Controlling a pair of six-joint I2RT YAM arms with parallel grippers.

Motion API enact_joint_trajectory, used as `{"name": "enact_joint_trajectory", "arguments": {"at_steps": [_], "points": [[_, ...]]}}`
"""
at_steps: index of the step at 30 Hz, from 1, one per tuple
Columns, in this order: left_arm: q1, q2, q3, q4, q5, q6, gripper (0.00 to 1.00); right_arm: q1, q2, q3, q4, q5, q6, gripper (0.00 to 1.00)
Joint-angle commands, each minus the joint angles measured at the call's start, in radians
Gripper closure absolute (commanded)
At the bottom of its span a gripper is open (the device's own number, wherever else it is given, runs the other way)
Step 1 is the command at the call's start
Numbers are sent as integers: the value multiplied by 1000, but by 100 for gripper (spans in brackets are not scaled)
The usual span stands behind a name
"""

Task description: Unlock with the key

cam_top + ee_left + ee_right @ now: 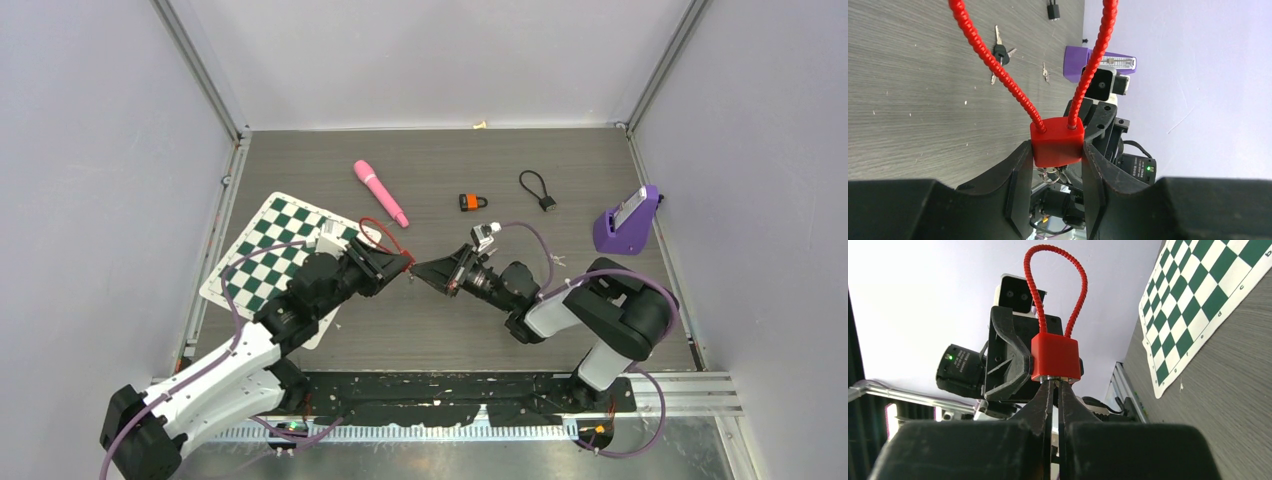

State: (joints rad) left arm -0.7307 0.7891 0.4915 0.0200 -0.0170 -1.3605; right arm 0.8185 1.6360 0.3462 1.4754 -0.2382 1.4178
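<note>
- two arms; left arm (230, 360) runs from its near-left base up and right across the mat; right arm (600, 310) is folded at the elbow, forearm reaching left; the two meet nose to nose at mid-table
- left gripper (1057, 157): clamped on the one red plastic cable lock (1057, 142), a finger on each side of the block, lock raised off the table; its ribbed red cable loop (1055, 285) points away from the right gripper
- right gripper (1055, 386): pinched closed, tips right at the underside of the lock block; bits of bright metal (1049, 175) show under the block; can't tell whether a key sits between the pads
- one green-and-white chessboard mat (262, 262), flat on the dark wood-grain table (450, 330), partly under the left arm
- loose keys on the table in the left wrist view: one black-headed bunch (1000, 51), one bare small key (1045, 72), apart
- one pink cylindrical wand (380, 192), lying flat beyond the mat
- one small orange-and-black padlock (472, 202)
- one black cable loop (537, 188), just right of the padlock
- one purple stand (625, 228) by the right wall, holding a white device
</note>
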Motion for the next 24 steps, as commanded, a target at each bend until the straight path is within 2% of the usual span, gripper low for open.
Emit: {"name": "enact_joint_trajectory", "arguments": {"at_steps": [1, 5, 7, 11, 12, 15, 16, 18, 20, 21, 22, 24], "points": [[-16, -59, 26, 363, 125, -27, 100, -9, 39, 24, 130, 39, 130, 95], [3, -76, 36, 291, 88, -6, 100, -11, 20, 18, 129, 35, 119, 94], [18, -83, 53, 207, 65, 8, 100, -18, -3, 7, 124, 28, 95, 88], [48, -81, 82, 70, 40, 7, 100, -57, -112, -44, 66, 18, -9, 65], [49, -77, 84, 64, 42, 3, 100, -59, -128, -45, 45, 15, -25, 67], [50, -61, 105, 31, 59, 7, 100, -61, -196, -34, -79, 9, -104, 84], [50, -57, 111, 13, 59, 11, 100, -62, -206, -31, -104, 8, -119, 85], [49, -56, 125, -15, 51, 32, 92, -65, -232, -23, -190, 5, -162, 84], [49, -60, 146, -106, 32, 72, 73, -70, -264, -16, -298, 1, -221, 75], [49, -63, 161, -158, 26, 99, 65, -72, -292, -1, -411, 0, -278, 68], [50, -66, 179, -213, -6, 129, 57, -74, -332, 14, -491, 5, -315, 65], [51, -66, 211, -327, -42, 188, 46, -61, -396, 79, -884, 52, -455, 59]]}}
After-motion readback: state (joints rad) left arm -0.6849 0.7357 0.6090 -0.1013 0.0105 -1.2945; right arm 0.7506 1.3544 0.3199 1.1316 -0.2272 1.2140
